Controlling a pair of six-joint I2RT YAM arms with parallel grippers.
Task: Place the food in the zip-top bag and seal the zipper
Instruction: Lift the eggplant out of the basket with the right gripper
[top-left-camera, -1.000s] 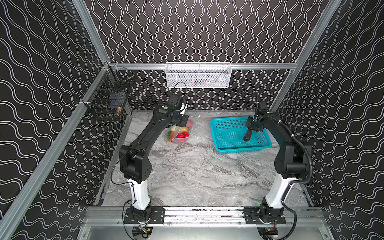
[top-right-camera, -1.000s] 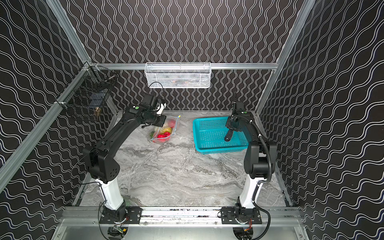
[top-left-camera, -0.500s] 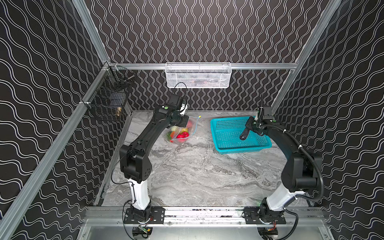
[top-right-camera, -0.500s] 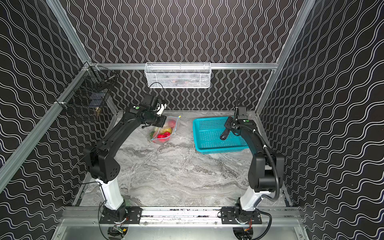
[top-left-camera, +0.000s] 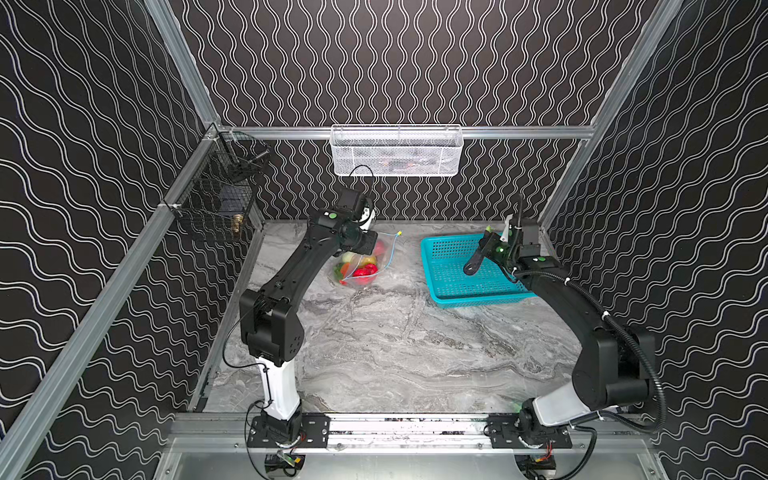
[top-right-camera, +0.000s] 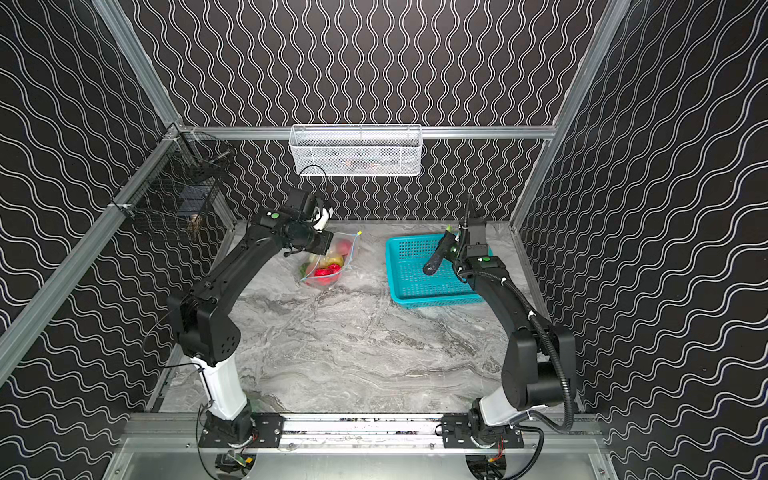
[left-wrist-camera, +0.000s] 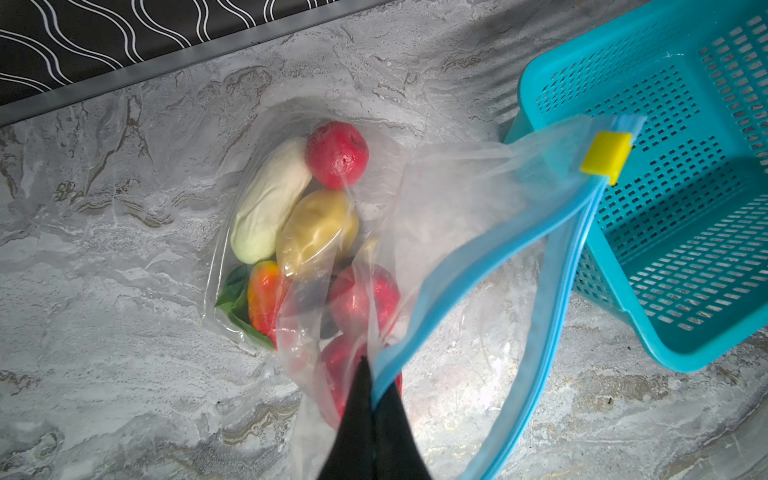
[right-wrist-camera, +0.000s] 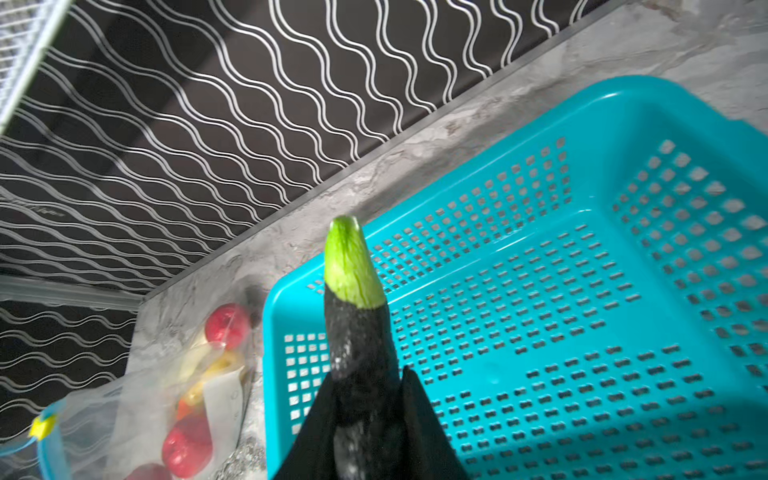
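The worktop is grey marbled stone, boxed in by black walls with white wavy lines. A black wire cage hangs on the side rail beyond my left claw. A white mesh basket hangs on the back rail, between and behind my two claws.

My left claw is clenched on the zipper, pinching one blue strip and holding that lip up. The zip-top bag hangs from this claw down to the worktop, and its mouth gapes open. The yellow slider sits at the far end of the strip, away from the claw. The food lies in the bag's bottom, below the claw: red fruits, a white oblong one, a yellow one and an orange-red one.

The teal basket stands under my right claw, just beside the bag.

My right claw is part closed around a dark vegetable with a green tip. It holds the vegetable above the basket, and the tip points away from the claw.

My left fingers cover part of the nearest red fruit. A dark shape among the red ones is blurred by the plastic. I cannot make out what the mesh basket holds.
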